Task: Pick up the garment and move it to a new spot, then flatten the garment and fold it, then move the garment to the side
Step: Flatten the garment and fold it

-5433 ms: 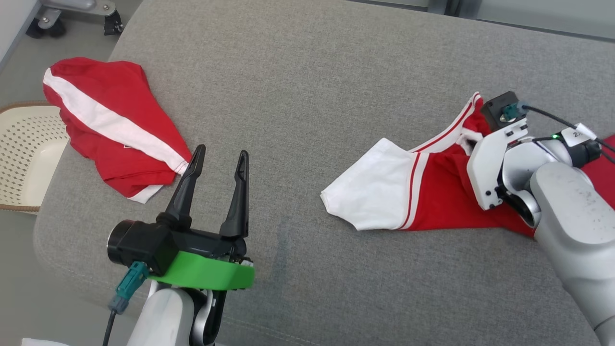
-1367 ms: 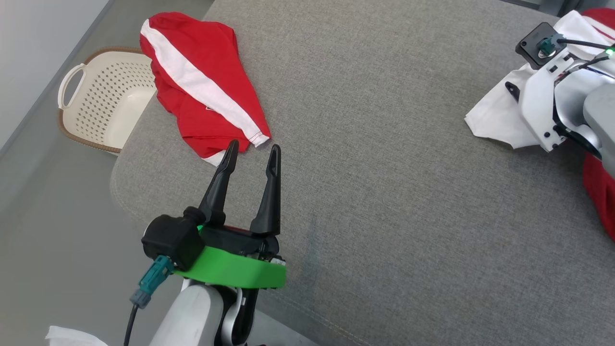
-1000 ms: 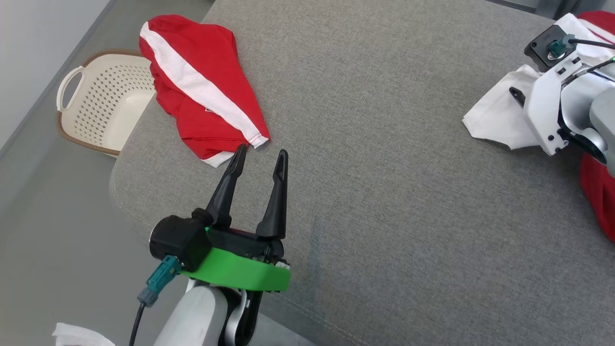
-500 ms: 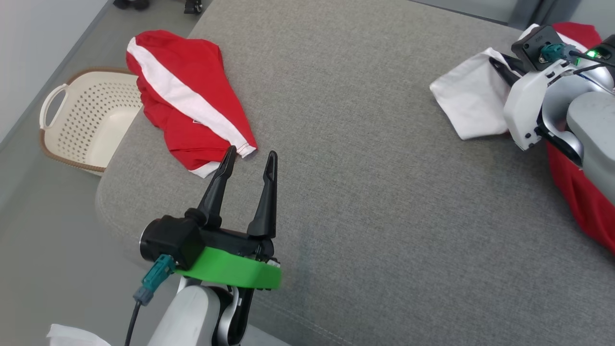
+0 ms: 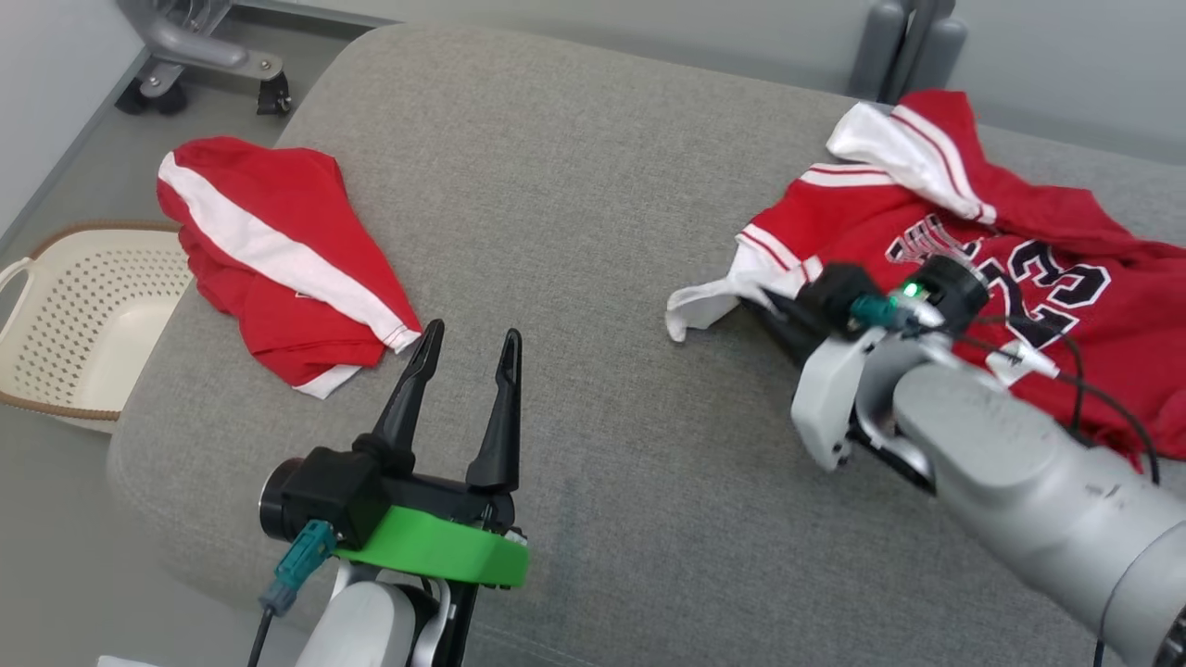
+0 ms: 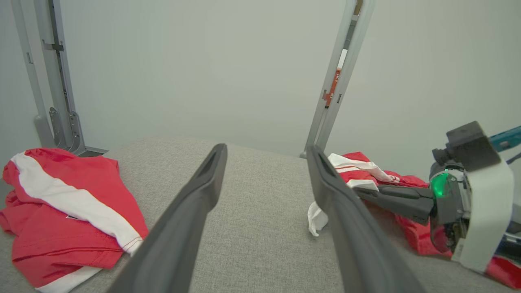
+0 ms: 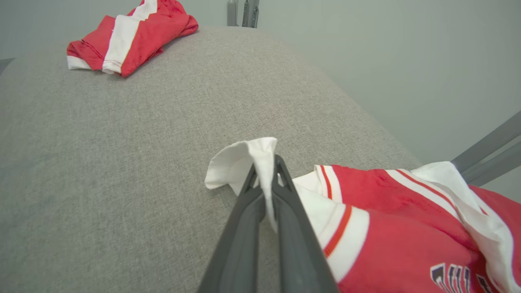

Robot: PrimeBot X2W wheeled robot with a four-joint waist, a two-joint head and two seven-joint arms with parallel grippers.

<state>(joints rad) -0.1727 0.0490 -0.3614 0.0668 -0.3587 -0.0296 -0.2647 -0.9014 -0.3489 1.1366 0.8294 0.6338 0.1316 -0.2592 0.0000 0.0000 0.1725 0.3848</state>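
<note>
step in hand: the flattening, with a sleeve being pulled out. the jersey (image 5: 1019, 232), red with white trim and a dark number on its chest, lies crumpled on the right side of the grey cushion (image 5: 574, 213), with one white sleeve (image 7: 240, 160) trailing toward the middle. the right gripper (image 7: 266, 173) has its jaws closed tight on the edge of that sleeve. a fold of white cloth stands up between the two fingertips, while the body of the jersey rests on the cushion, not lifted. right arm pose: forearm reaching in from the near right, fingers low and nearly level over the cushion, pointing toward its left. the left gripper (image 5: 468, 338) holds nothing, jaws wide apart. it is held above the near part of the cushion, fingers pointing away from the robot, well apart from the jersey. a second red cloth (image 5: 269, 269) with a white stripe lies at the far left of the cushion, near a pale basket (image 5: 83, 227) on the floor beside it. assessment: the next move calls for laying the pinched sleeve flat on the cushion and letting it go. a single hold on a thin hem may slip or merely stretch the sleeve, so a slow lowering is advised.
</note>
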